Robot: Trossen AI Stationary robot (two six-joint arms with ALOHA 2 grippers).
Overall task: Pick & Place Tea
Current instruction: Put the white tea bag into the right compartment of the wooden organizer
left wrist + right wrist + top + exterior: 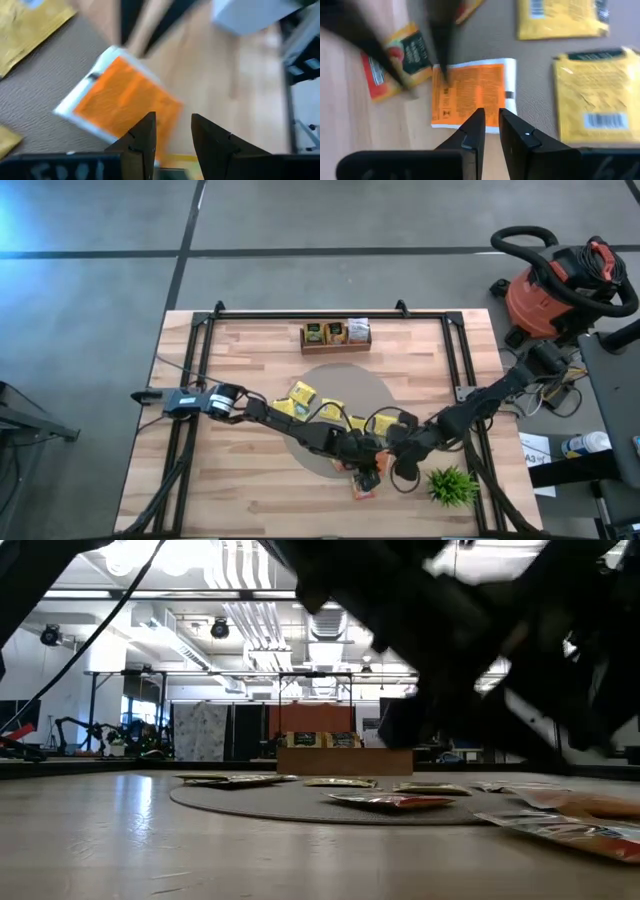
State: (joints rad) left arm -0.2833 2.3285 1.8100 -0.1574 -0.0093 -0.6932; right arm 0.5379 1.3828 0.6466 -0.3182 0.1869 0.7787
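Two skinny black arms, and that's pretty much the whole robot

The left arm (290, 418) and the right arm (480, 402) are both dark, nearly black, built from slim links with chunkier rounded joints. The left one has a blue-grey block and a round black-and-white part at its base end, with thin black cables trailing off it. Up close, the left gripper (172, 131) has two matte black wedge fingers that taper to blunt tips, sitting on a flat black bar with faint raised lettering. The right gripper (491, 126) looks the same: black tapered fingers (473, 131) on a black bar.
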